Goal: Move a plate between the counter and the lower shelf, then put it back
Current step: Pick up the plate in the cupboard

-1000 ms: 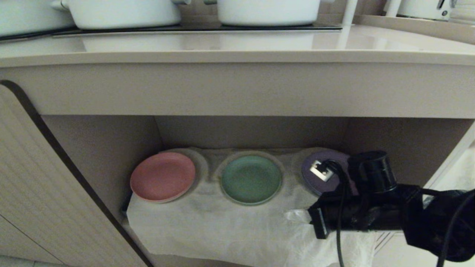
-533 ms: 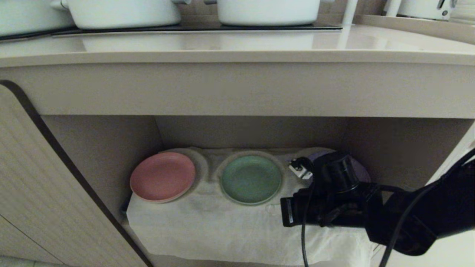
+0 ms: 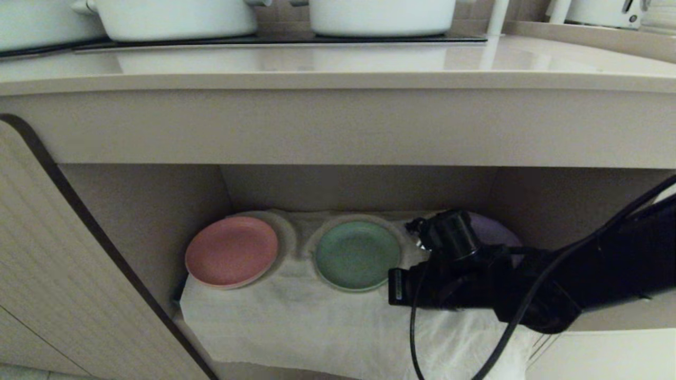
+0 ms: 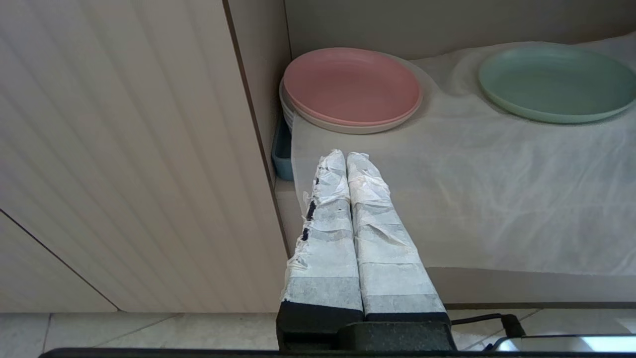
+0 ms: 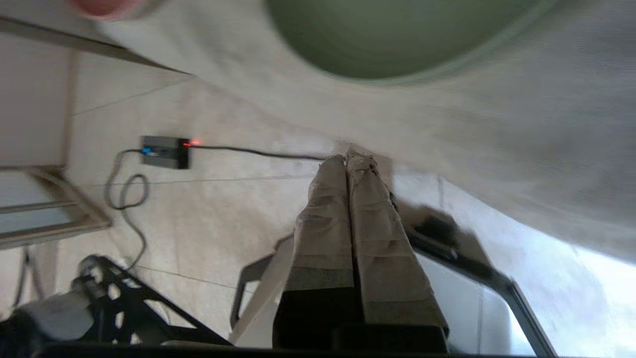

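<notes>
A: Beige counter (image 3: 338, 66) runs across the top of my head view, white pots (image 3: 174, 18) on the hob; below it the lower shelf (image 3: 296, 322), white cloth draped over its base.

B: Plate position?

A: The plate (image 3: 357, 255) lies flat on the cloth at shelf centre — pink plate (image 3: 231, 252) at its 9 o'clock, purple plate (image 3: 494, 232) at 3, partly behind my right arm.

B: Grippers?

A: Right gripper (image 5: 347, 158) has its fingers pressed together, holding nothing, near the plate's rim at about 4 o'clock. Left gripper (image 4: 346, 155) likewise closed and empty, by the shelf's front edge below the pink plate.
</notes>
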Motion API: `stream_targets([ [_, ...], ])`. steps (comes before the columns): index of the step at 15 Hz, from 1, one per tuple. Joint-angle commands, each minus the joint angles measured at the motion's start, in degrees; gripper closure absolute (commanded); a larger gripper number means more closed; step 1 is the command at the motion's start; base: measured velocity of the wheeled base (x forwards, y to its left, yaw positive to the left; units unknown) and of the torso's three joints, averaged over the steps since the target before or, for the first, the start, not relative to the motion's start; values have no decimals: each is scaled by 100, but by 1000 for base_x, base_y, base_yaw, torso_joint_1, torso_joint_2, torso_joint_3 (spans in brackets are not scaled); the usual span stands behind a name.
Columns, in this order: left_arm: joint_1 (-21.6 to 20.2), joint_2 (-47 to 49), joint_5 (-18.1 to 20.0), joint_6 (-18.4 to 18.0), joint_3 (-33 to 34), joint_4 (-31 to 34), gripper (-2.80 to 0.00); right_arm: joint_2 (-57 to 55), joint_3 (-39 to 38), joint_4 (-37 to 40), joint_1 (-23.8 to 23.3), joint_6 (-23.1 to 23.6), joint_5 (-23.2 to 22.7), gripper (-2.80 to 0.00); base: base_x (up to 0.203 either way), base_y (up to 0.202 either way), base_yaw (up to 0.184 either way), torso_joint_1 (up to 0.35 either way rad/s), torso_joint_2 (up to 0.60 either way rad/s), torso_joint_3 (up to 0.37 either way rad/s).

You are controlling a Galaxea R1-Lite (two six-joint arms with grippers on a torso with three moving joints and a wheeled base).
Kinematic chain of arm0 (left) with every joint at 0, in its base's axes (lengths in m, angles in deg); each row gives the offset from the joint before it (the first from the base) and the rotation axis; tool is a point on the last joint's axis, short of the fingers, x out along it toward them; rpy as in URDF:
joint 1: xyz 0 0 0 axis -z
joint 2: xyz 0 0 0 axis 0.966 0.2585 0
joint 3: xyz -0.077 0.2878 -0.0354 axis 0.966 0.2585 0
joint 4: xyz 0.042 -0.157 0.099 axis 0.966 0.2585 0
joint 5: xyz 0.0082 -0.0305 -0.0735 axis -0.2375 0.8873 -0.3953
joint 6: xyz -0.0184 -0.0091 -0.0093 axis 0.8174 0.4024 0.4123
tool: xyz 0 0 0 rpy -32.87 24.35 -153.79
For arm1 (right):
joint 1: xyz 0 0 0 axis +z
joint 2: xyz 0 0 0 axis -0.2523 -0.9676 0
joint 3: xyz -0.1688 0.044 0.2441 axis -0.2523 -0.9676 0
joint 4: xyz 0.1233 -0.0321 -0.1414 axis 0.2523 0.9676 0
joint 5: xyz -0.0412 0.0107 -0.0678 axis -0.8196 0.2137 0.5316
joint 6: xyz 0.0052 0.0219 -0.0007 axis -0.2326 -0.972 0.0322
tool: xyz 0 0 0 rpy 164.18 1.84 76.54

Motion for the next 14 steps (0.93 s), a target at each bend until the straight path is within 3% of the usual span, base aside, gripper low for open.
stream_targets([
  [1, 0, -2, 0, -1, 0, 1, 0, -86, 377, 505, -6, -24, 19, 0, 0, 0, 0, 0, 0, 0],
  [5, 0, -2, -4, -1, 0, 1, 0, -257, 1204, 1606, -15, -24, 49, 0, 0, 0, 0, 0, 0, 0],
  [9, 0, 2, -4, -1, 0, 1, 0, -618, 1931, 2487, -18, -75, 428, 0, 0, 0, 0, 0, 0, 0],
  [14, 0, -2, 1, -1, 0, 1, 0, -909, 2264, 2528, -86, -307, 465, 0, 0, 0, 0, 0, 0, 0],
])
